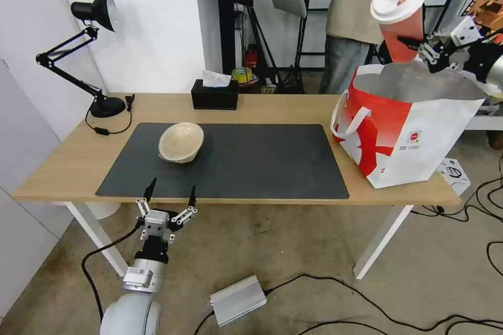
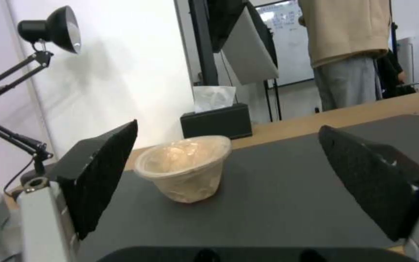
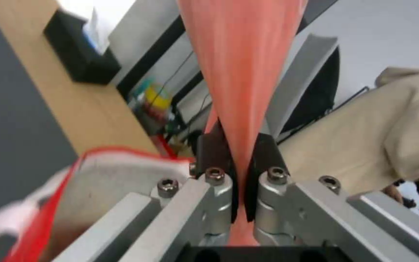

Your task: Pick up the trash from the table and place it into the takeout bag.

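Left gripper (image 1: 171, 192) is parked at the near edge of the table (image 1: 272, 107), fingers spread wide, nothing held. Beige bowl (image 1: 181, 142) is seen just beyond it on the grey mat (image 1: 251, 162), upright on its base. Red cup (image 1: 401, 18) is pinched flat by the right gripper (image 1: 414, 44), held tilted above the open mouth of the takeout bag (image 1: 414, 131).

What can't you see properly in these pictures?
- Inside of the takeout bag, head view: its own walls hide whatever lies at the bottom.
- Red cup, right wrist view: top and lid cut off by the edge; the right gripper covers its base.
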Controlling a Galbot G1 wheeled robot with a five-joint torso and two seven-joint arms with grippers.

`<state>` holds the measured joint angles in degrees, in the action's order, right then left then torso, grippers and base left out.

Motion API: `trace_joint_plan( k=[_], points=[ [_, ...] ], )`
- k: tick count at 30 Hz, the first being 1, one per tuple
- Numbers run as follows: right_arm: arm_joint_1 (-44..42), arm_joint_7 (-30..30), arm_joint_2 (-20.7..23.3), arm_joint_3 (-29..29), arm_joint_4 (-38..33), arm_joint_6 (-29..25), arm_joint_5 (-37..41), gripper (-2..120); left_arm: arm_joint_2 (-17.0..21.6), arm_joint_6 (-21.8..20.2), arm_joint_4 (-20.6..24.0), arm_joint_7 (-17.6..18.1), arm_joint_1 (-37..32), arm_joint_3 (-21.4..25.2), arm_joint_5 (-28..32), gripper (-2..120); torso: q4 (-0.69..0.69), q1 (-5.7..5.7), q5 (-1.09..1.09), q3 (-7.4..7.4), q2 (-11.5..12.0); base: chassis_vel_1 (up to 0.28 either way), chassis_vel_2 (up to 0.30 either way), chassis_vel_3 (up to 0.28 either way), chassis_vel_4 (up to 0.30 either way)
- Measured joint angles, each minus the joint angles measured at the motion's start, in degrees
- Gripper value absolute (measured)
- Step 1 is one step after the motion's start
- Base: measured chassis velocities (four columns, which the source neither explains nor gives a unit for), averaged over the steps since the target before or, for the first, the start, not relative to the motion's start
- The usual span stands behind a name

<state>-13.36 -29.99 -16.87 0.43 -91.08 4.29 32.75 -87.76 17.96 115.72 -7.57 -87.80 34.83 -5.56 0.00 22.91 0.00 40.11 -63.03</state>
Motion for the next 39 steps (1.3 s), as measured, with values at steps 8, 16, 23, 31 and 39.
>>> trace_joint_plan(
  k=[8, 16, 23, 31, 39],
  points=[
    [0.7, -5.0, 1.0, 0.0, 2.1, 1.4, -4.5, 2, -0.4, 0.1, 0.1, 0.0, 0.0, -0.2, -0.1, 100, 0.00, 0.00, 0.00, 0.00, 0.0, 0.000, 0.000, 0.000, 0.000],
    [1.4, -7.0, 1.5, -0.9, 4.3, 2.0, -7.9, 2, -0.6, 0.1, 0.6, 0.0, -0.3, -0.4, -0.3, 100, 0.00, 0.00, 0.00, 0.00, 0.0, 0.000, 0.000, 0.000, 0.000],
    [2.3, -7.2, 0.8, -1.6, 6.2, 1.7, -11.2, 2, -0.5, 0.1, 0.6, -0.1, -0.7, -0.4, -0.3, 100, 0.00, 0.00, 0.00, 0.00, 0.0, 0.000, 0.000, 0.000, 0.000],
    [4.1, -6.9, -0.9, -3.0, 8.6, 0.9, -13.7, 2, -0.3, 0.2, 0.9, -0.1, -0.7, -0.4, -0.2, 100, 0.00, 0.00, 0.00, 0.00, 0.0, 0.000, 0.000, 0.000, 0.000],
    [5.3, -6.9, -3.0, -3.6, 12.1, -0.9, -17.2, 2, -0.1, 0.2, 1.0, -0.1, -1.0, -0.2, 0.0, 100, 0.00, 0.00, 0.00, 0.00, 0.0, 0.000, 0.000, 0.000, 0.000]
  ],
)
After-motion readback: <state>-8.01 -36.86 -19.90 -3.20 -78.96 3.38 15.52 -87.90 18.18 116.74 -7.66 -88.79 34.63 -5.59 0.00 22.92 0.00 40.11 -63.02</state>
